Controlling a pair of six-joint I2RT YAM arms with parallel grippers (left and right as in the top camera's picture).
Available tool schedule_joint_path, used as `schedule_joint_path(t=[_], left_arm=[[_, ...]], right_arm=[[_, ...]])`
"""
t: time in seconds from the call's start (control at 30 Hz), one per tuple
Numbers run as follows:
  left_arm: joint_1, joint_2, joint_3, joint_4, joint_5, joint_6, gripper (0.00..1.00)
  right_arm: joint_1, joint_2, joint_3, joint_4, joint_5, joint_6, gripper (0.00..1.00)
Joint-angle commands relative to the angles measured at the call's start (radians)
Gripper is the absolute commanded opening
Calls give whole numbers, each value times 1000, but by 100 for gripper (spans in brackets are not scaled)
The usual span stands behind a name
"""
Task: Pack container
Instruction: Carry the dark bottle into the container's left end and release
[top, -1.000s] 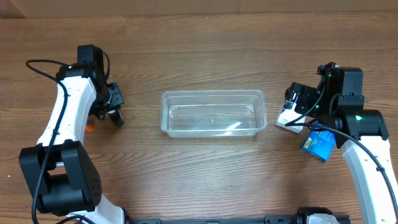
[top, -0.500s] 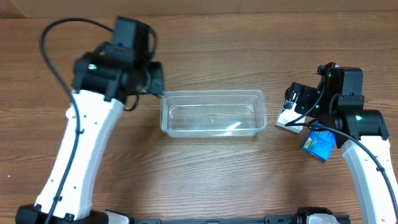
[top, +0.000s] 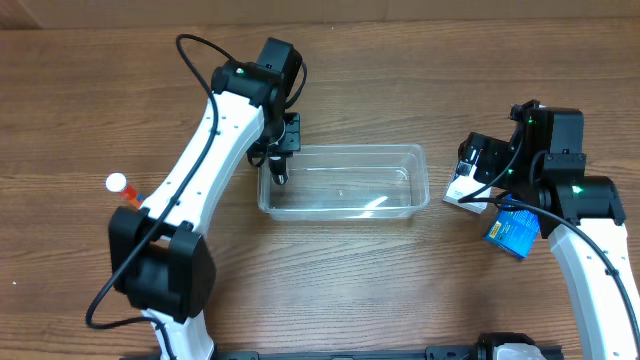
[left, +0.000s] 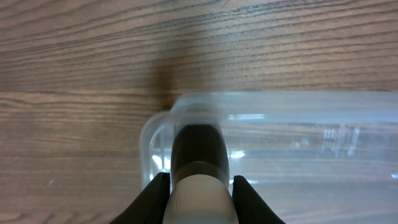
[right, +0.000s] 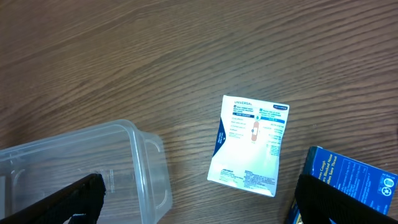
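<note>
The left pincer (top: 280, 169) has swung from the frame's left side to the left end of the container (top: 342, 152), gripping a dark bottle (left: 198, 148); a white-capped orange vial (top: 118, 184) now shows at left

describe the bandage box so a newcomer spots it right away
Start at the clear container in the centre and go just past its right end. The flat white box with a bandage picture lies there; its neighbour farther right is a blue box.
</note>
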Motion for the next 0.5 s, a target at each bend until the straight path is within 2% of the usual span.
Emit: schedule_joint_path(t=[0.0,0.17,0.23,0.33,0.4,0.47], left_arm=[[-9,56,4,17,1,-13,4],[-9,98,4,22,1,-13,6],[-9,101,4,17,1,-13,17],[-9,100,4,11,1,-12,56],[-9,100,4,0,2,-6,65],[-9,98,14,-29,2,-6,67]], right_arm=[[-3,-6,34,5,-5,2,100],[-3,-6,34,5,-5,2,100],[-3,-6,34,5,-5,2,100],[-3,-6,34,5,-5,2,100],[-3,-6,34,5,-5,2,100],[-3,-6,34,5,-5,2,100]])
